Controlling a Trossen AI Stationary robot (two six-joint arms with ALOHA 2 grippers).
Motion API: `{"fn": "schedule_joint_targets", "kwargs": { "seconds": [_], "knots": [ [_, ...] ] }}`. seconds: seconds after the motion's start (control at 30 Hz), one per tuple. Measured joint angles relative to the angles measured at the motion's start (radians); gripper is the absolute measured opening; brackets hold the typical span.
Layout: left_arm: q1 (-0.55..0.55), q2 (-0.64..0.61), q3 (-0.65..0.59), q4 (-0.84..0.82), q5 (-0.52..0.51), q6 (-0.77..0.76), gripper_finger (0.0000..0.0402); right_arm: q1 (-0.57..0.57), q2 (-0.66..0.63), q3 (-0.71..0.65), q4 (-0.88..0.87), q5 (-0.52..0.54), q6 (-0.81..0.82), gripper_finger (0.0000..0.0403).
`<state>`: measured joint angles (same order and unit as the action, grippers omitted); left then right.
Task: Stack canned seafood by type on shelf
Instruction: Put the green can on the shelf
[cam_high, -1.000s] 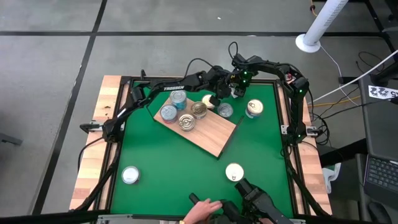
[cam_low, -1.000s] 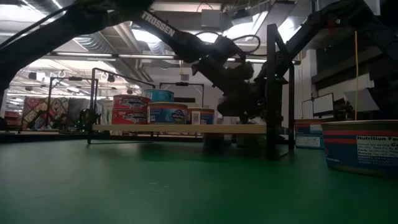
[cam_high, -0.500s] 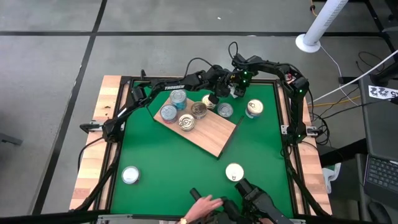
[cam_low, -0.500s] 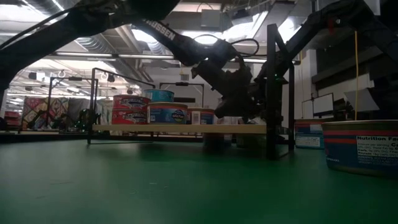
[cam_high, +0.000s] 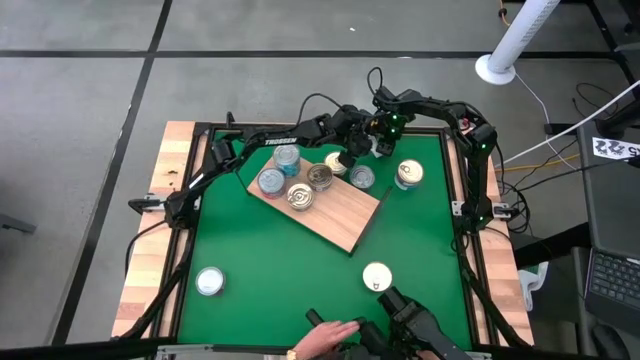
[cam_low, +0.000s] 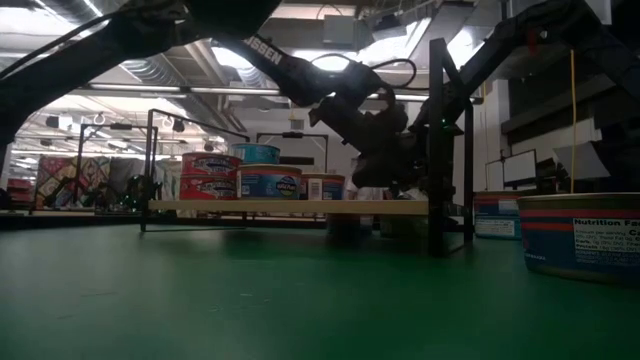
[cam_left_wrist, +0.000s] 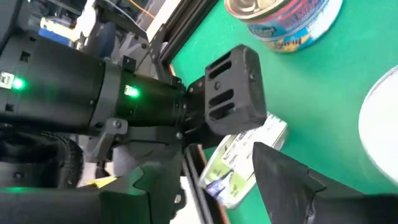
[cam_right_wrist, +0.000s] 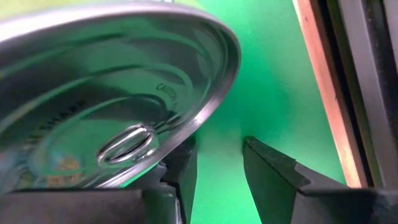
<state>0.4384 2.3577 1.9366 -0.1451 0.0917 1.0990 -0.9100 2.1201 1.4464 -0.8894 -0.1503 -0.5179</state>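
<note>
Well, the left gripper (cam_high: 345, 160) hangs over the far corner of the wooden shelf (cam_high: 340, 215), at about one o'clock from the board's middle. Its fingers (cam_left_wrist: 286, 180) stand well apart. A labelled tin (cam_left_wrist: 242, 158) shows in the gap beyond them, though I cannot tell whether they touch it. A cream-lidded tin (cam_high: 333, 160) sits just beside this gripper at its nine o'clock, on the board's far edge.

The right gripper (cam_high: 384, 146) is close by, at roughly two o'clock from the left one, near the bench's far rail. Its fingers (cam_right_wrist: 273, 174) are parted by a narrow gap with only green mat showing between them. A silver pull-tab lid (cam_right_wrist: 112, 93) looms right next to them.

Four more single tins or stacks sit on the board: one blue-topped (cam_high: 287, 155), one silver (cam_high: 270, 181), two gold-lidded (cam_high: 300, 196) (cam_high: 320, 177). Off the board on the green mat (cam_high: 280, 260), one tin (cam_high: 362, 177) stands just beside the three o'clock edge and another (cam_high: 408, 175) farther that way. A cream-lidded tin (cam_high: 376, 276) lies toward five o'clock and a silver one (cam_high: 209, 282) toward seven o'clock. A person's hand (cam_high: 325, 335) rests at the near edge.
</note>
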Motion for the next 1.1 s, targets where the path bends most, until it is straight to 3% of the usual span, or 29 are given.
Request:
{"fn": "schedule_joint_targets", "kwargs": {
  "seconds": [0.17,0.47,0.73,0.87,1.1],
  "knots": [
    [-0.007,0.0,0.0,0.002,0.001,0.004,0.0196,0.0,0.0,0.0,0.0,0.0,0.0,0.0133],
    [-0.006,0.0,0.0,-0.029,0.0,0.353,0.0196,0.0,0.0,0.0,0.0,0.0,0.0,0.0133],
    [-0.001,0.035,-0.002,-0.023,0.002,0.43,0.0196,0.0,0.0,0.0,0.0,-0.001,0.003,0.0133],
    [-0.001,0.053,-0.004,0.057,-0.002,0.433,0.0196,0.0,0.0,0.0,0.0,-0.001,0.016,0.0133],
    [0.005,0.055,-0.003,0.051,-0.002,0.421,0.0196,0.001,0.0,0.0,0.0,-0.001,0.018,0.0133]
  ]
}}
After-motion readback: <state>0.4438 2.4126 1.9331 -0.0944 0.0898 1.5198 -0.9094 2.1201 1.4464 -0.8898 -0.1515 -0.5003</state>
